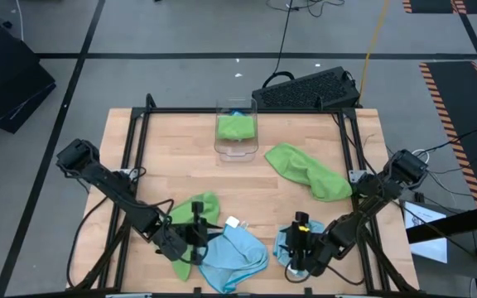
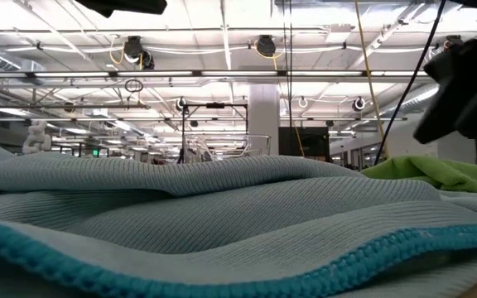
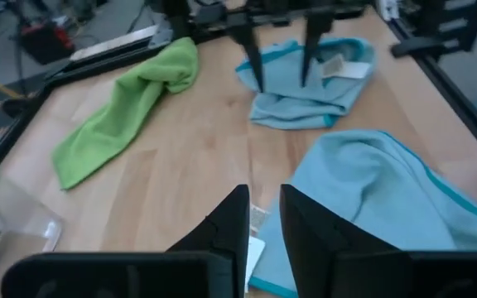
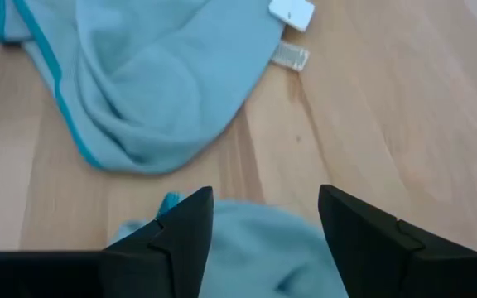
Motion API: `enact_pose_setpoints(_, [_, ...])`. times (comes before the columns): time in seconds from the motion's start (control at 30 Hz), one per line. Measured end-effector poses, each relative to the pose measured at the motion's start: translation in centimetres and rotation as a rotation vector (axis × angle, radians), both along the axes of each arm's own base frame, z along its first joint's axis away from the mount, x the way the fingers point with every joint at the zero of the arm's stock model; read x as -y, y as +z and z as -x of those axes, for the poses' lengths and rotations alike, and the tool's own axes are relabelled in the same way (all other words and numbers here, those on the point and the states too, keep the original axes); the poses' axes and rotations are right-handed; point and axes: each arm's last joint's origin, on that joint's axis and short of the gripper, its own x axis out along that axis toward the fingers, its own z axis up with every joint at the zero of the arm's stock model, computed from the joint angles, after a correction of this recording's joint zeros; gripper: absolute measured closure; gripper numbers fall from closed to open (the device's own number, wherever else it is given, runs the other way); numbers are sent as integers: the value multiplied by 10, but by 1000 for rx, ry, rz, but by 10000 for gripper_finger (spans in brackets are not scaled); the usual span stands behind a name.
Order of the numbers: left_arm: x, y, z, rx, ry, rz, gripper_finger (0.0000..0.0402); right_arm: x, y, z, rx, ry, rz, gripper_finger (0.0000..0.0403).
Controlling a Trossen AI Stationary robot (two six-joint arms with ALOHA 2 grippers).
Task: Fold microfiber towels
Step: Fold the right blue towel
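A large light blue towel (image 1: 237, 257) (image 3: 379, 190) (image 4: 156, 74) lies crumpled at the near edge, its white tags (image 4: 292, 12) on the wood. My left gripper (image 1: 197, 238) (image 3: 263, 219) hovers beside it, fingers a little apart with nothing between them; a lime green towel (image 1: 199, 207) lies bunched just behind. My right gripper (image 1: 298, 248) (image 3: 281, 81) (image 4: 265, 211) is open, pointing steeply down over a small bunched light blue towel (image 1: 284, 248) (image 3: 305, 103) (image 4: 247, 248). Another green towel (image 1: 309, 171) (image 3: 127, 99) lies spread out toward the far right. My right gripper stands over the small blue towel's raised fold (image 3: 281, 98), coming from above. I cannot tell whether the fingertips touch the cloth.
A clear plastic bin (image 1: 237, 147) (image 3: 15, 223) holding a green towel (image 1: 235, 126) stands at the far middle. A black frame (image 1: 139, 116) runs round the table. A black keyboard-like thing (image 1: 309, 89) sits past the far edge. Bare wood lies in the table's middle (image 1: 247, 194).
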Motion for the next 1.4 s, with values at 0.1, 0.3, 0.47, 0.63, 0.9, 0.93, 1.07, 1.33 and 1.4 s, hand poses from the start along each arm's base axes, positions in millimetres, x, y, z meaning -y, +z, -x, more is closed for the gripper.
enact_pose_setpoints(0.1, [1, -2, 1, -29, -30, 22, 327, 0, 2, 0, 7, 16, 8, 199])
enact_pose_setpoints(0.3, [-13, 0, -9, -6, 70, 107, 327, 1, 12, 0, 56, 0, -4, 216])
enact_pose_setpoints(0.47, [-35, -1, -20, -23, 154, 123, 327, 2, 15, 0, 94, -28, 13, 226])
enact_pose_setpoints(0.63, [-45, -4, -25, -77, 143, 233, 327, 2, 15, 0, 101, -29, 8, 233])
enact_pose_setpoints(0.9, [-51, -4, -28, -73, 157, 170, 327, 3, 18, -4, 154, -87, -16, 237])
enact_pose_setpoints(0.93, [-53, -3, -28, -53, 186, 155, 327, 4, 18, -5, 174, -111, -3, 237])
enact_pose_setpoints(1.07, [-62, -3, -32, -34, 243, 128, 327, 11, 20, -11, 229, -175, 38, 237])
enact_pose_setpoints(1.33, [-66, -3, -35, -63, 205, 172, 327, 15, 20, -15, 212, -151, 81, 237])
enact_pose_setpoints(1.4, [-66, -3, -35, -63, 205, 171, 327, 16, 19, -16, 168, -110, 49, 237])
